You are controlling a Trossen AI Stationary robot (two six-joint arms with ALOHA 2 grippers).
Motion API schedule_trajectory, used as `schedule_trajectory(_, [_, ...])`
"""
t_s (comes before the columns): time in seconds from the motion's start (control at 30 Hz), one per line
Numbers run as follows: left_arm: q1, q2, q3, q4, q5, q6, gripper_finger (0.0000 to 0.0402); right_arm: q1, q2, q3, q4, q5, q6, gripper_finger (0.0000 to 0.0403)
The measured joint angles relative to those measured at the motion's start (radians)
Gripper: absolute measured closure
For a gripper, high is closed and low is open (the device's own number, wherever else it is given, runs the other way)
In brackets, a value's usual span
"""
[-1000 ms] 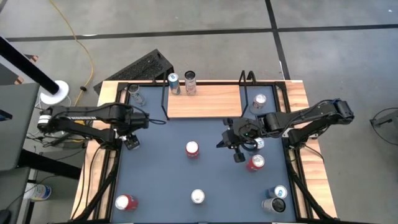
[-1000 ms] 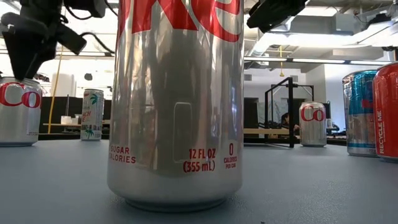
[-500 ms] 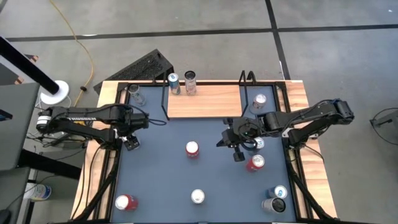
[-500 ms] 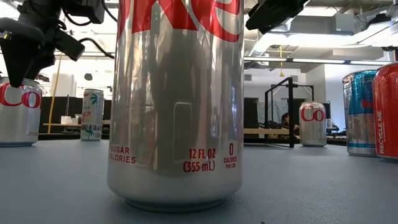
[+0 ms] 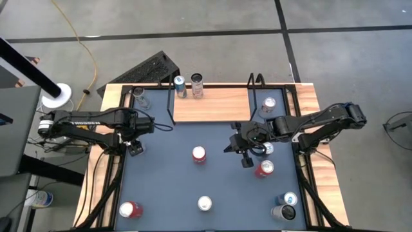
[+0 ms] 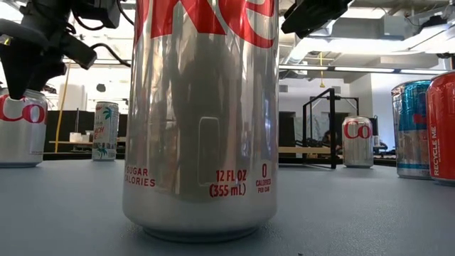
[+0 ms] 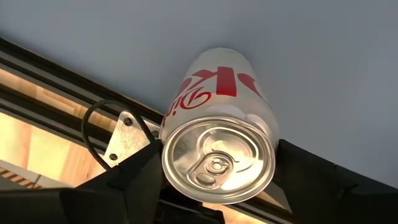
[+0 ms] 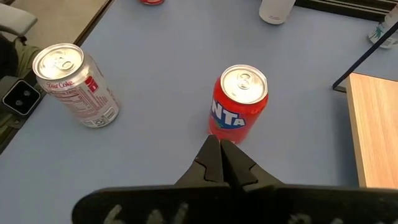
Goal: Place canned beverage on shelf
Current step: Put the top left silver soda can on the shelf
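Note:
A Diet Coke can (image 7: 217,93) stands upright on its base on the blue tabletop near the left rail; it also shows in the low view (image 6: 20,131). My left gripper (image 5: 135,147) is over it, pointing down, open, with one finger on each side of the can's top. My right gripper (image 5: 245,156) is shut and empty above the table's right middle, near a red Fanta can (image 8: 239,102). The shelf (image 5: 212,105), a light-wood board in a black frame, sits at the far middle. My left gripper has its fingers (image 7: 140,171) close beside the can's upper wall, just under the rim (image 7: 171,134), coming from above. I cannot tell whether they touch it. The can stands on the table.
Two cans (image 5: 180,86) (image 5: 196,84) stand at the shelf's far left. A can (image 5: 140,100) is at the far left. More cans stand about the table: a silver one (image 5: 204,203), red ones (image 5: 129,209) (image 5: 264,168), a blue one (image 5: 290,198), and a dark cup (image 5: 282,212).
My left gripper has come down a little over the Diet Coke can. The can has stayed where it was.

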Motion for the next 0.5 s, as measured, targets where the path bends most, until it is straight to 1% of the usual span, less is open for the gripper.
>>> schedule_trajectory(0.13, [0.0, 0.004, 0.051, 0.022, 0.019, 0.051, 0.0152, 0.0, 0.0, 0.0, 0.0, 0.0, 0.0, 0.0403])
schedule_trajectory(0.33, [0.0, 0.009, 0.125, 0.077, 0.115, 0.092, 0.0163, 0.0, 0.0, 0.0, -0.005, 0.0, 0.0, 0.0403])
schedule_trajectory(0.4, [-0.001, 0.026, 0.159, 0.104, 0.145, 0.112, 0.0163, 0.0, 0.0, 0.0, -0.011, 0.0, 0.0, 0.0403])
schedule_trajectory(0.5, [0.0, 0.076, 0.232, 0.129, 0.158, 0.178, 0.0163, -0.001, -0.001, 0.0, -0.011, 0.001, -0.001, 0.0403])
